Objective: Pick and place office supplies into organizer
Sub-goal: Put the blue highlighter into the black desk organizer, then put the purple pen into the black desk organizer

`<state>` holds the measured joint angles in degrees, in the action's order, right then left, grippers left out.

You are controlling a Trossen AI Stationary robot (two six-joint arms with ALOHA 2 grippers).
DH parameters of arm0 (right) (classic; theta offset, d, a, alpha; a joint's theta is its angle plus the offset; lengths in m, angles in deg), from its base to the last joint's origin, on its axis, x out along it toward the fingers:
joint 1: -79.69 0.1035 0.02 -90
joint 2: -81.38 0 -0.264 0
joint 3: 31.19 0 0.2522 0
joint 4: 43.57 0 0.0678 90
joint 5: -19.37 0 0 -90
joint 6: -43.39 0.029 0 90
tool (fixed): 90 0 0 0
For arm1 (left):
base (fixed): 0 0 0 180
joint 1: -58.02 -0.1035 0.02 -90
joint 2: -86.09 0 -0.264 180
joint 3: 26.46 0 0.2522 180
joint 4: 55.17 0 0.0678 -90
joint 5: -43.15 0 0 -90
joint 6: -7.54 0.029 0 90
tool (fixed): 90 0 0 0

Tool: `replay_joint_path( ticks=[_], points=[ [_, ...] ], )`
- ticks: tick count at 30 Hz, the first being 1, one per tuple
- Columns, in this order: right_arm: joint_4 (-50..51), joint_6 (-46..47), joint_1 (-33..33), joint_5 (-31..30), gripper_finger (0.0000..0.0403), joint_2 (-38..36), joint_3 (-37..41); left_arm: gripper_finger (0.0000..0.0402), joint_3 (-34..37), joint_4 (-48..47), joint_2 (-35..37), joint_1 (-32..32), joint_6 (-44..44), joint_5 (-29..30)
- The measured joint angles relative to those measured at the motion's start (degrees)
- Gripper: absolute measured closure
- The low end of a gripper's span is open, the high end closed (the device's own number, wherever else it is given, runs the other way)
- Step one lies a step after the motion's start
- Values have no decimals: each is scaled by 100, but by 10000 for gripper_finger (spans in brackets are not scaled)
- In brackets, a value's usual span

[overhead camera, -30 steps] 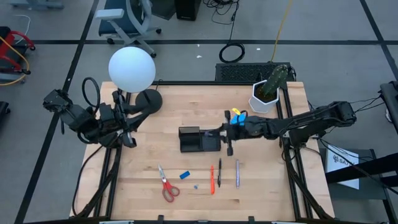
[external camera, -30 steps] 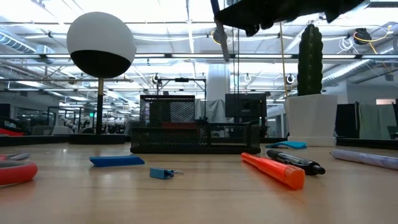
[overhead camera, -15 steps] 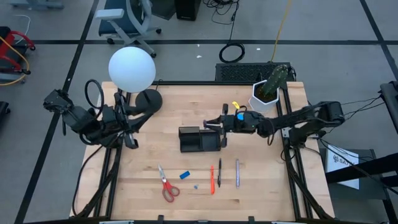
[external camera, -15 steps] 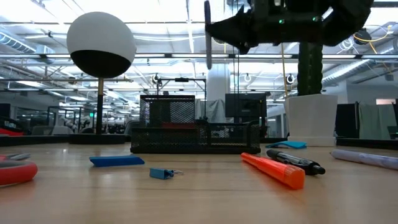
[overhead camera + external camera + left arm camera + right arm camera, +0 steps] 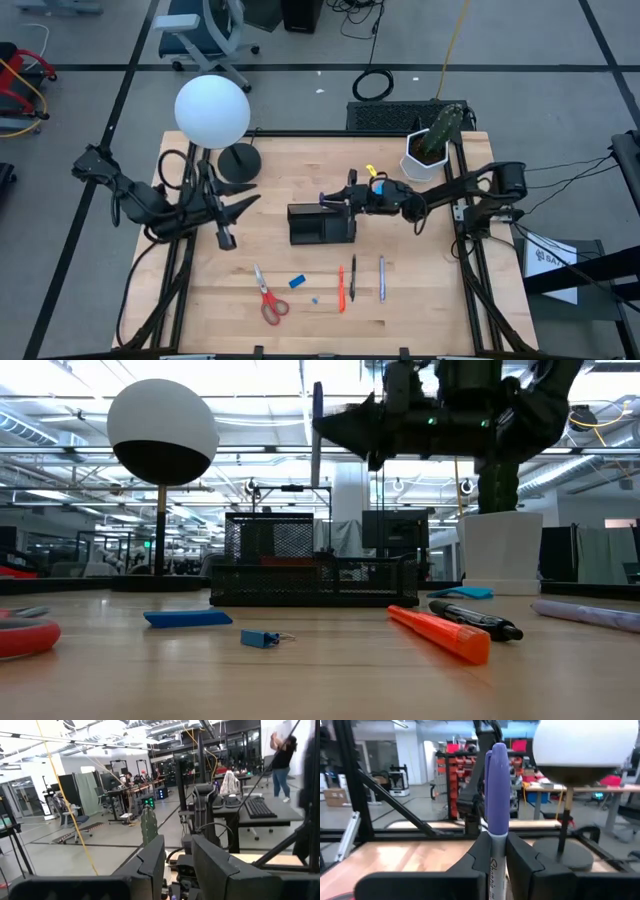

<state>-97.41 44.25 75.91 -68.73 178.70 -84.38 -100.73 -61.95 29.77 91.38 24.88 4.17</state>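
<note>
Right tool (image 5: 335, 199) clamped on purple marker (image 5: 496, 785), marker upright, long axis vertical. Organizer (image 5: 321, 224) directly below tool tip. Left tool (image 5: 224, 238) well apart, fingers parted.

Only readable text: script lettering on the barrel of the purple marker (image 5: 496, 795), running lengthwise just below the cap, looks like the start of "Sharpie". It's partly cut off at the frame edge where the right gripper (image 5: 496, 851) clamps the barrel. The white sign (image 5: 546, 258) on the floor by the table (image 5: 240, 300) carries a mark, unreadable.
</note>
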Motion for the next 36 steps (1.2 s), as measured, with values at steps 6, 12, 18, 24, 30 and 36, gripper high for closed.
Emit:
replay_joint_path(
  ticks=[6, 12, 18, 24, 30, 36],
  points=[
    [-119, 33, -4, 142, 375, 520, -295, 298, 0, -4, -170, -9, 118, 13],
    [-104, 12, -19, 144, 375, 767, -438, 298, 0, -144, -221, -21, 96, 45],
    [20, 36, -108, 137, 375, 762, -438, 298, 0, -299, -221, -77, -141, 52],
    [14, 40, -146, 110, 327, 762, -436, 298, 0, -297, -221, -76, -162, 30],
    [12, 42, -148, 92, 281, 762, -434, 298, 0, -295, -221, -76, -205, 2],
    [12, 22, -148, 92, 284, 762, -434, 298, 0, -293, -219, -76, -207, 2]
  ],
)
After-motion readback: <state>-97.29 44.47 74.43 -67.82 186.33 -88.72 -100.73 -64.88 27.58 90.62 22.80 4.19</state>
